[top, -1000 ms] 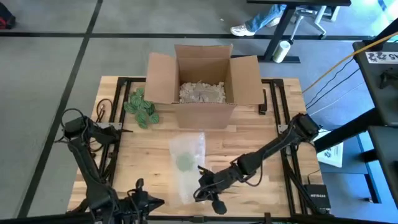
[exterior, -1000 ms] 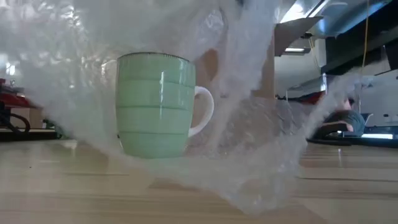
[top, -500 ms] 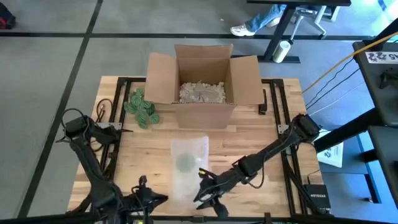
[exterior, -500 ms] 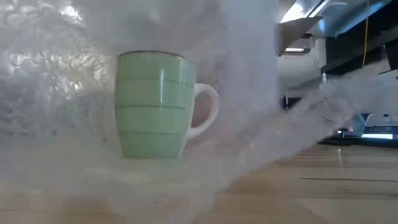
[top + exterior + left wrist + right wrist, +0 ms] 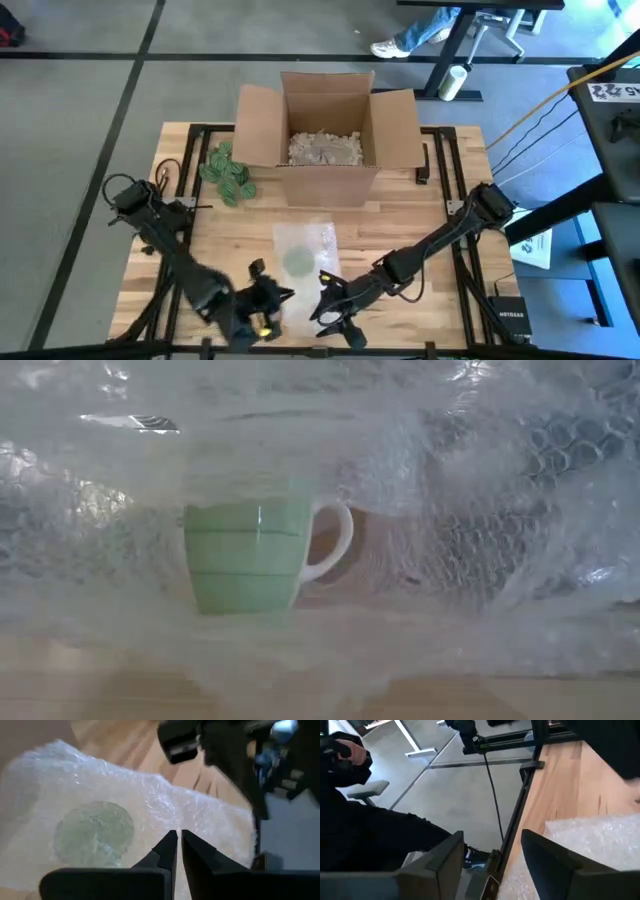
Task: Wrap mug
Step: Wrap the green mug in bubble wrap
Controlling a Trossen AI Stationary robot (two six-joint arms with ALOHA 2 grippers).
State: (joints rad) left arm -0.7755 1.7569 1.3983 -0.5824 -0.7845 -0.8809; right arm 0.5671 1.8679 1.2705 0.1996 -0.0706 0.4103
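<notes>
Here bubble wrap (image 5: 300,262) drapes the mug (image 5: 262,556); left gripper (image 5: 178,842) pressed together, right gripper (image 5: 492,855) spread.

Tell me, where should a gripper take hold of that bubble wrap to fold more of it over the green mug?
Probably by a loose edge of the bubble wrap, not its middle: the sheet drapes over the upright mug, so only the edges lie flat and free. The near edge, at the table's front, looks handiest, since the left gripper and the right gripper both sit beside it.
</notes>
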